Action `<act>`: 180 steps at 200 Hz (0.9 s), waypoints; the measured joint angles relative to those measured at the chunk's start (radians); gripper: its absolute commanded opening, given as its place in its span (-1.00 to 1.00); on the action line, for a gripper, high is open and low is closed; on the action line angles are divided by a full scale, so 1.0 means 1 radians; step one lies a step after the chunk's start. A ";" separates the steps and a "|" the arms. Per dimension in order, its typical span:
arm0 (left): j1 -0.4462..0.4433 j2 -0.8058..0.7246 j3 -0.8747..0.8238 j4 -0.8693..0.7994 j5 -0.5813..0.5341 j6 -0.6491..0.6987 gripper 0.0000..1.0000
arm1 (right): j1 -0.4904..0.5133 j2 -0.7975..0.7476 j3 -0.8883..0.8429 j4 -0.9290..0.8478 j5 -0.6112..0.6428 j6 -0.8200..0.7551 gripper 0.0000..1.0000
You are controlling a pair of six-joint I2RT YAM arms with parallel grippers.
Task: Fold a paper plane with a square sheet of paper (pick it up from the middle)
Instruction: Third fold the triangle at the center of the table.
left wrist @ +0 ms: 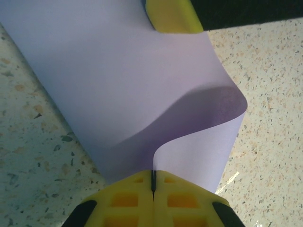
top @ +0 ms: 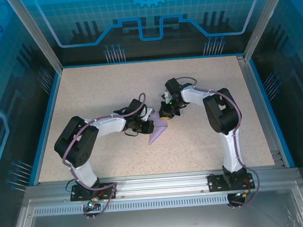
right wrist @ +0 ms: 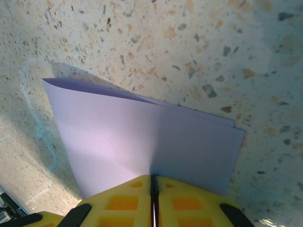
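Left claw [left wrist: 152,182], right claw [right wrist: 154,182] both clamp thin lavender sheet [left wrist: 118,85], folded, curling; speckled tabletop [right wrist: 189,47].

Left gripper [left wrist: 153,182] at the bottom edge, yellow jaws closed on the square sheet of paper [left wrist: 118,80]. The sheet curls up in an S-bend, right side lifted. Another yellow finger pad [left wrist: 173,16] touches its top edge. Speckled table [left wrist: 265,71] underneath.

Speckled beige tabletop [top: 113,90] within blue-panelled enclosure wall [top: 152,46]
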 measured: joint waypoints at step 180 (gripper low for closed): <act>0.000 0.001 0.000 -0.017 -0.023 -0.029 -1.00 | 0.004 0.000 0.002 -0.007 0.009 0.000 -0.79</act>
